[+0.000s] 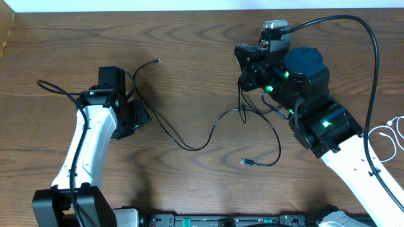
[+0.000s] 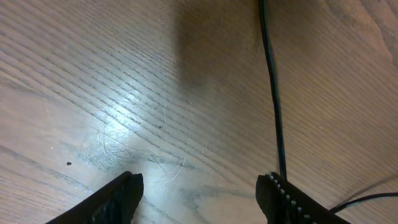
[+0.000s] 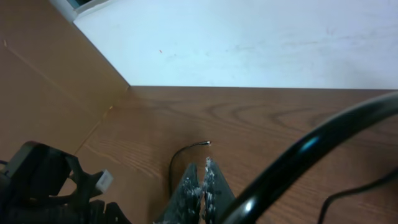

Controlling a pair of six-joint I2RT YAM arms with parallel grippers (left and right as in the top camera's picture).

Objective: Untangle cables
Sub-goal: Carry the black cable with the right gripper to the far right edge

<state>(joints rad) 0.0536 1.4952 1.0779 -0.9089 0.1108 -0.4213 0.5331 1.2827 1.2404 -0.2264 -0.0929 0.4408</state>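
A thin black cable [image 1: 189, 146] runs from a free end at the upper left, past my left gripper [image 1: 134, 115], and loops under my right gripper [image 1: 243, 79] to a small plug [image 1: 246, 162]. In the left wrist view the left gripper [image 2: 202, 190] is open and empty low over the table. The black cable [image 2: 273, 93] runs down to its right finger, not between the jaws. In the right wrist view the right gripper [image 3: 202, 177] is shut and raised. Overhead, a strand [image 1: 242, 101] hangs from it. The white cable [image 1: 390, 129] lies at the right edge.
The left arm's own black cable loops out beside it. A thick black arm cable [image 3: 298, 155] crosses the right wrist view. The table's back edge meets a white wall [image 3: 249, 43].
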